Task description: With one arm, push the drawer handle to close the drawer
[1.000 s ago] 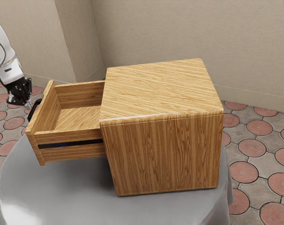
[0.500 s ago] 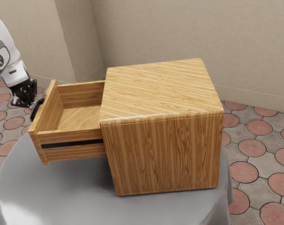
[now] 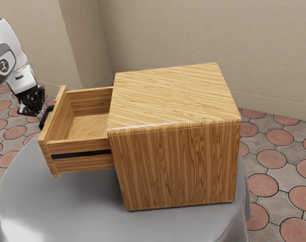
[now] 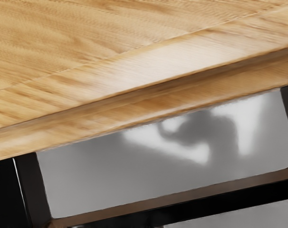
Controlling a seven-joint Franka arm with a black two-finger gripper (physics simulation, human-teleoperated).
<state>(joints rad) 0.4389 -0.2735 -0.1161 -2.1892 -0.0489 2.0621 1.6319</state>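
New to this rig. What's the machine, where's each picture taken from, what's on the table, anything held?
The machine is a single robot arm ending in a black gripper, rendered in a simulator. The exterior view is taken looking down across the table, with the arm at the left edge; the wrist view comes from a camera on its hand, close to the drawer handle.

On the round grey table stands a wooden cabinet with its drawer pulled open toward the arm. The gripper is at the black handle on the drawer's outer face; I can't tell if it grips it. Nothing appears lifted. The job is to push the drawer closed.
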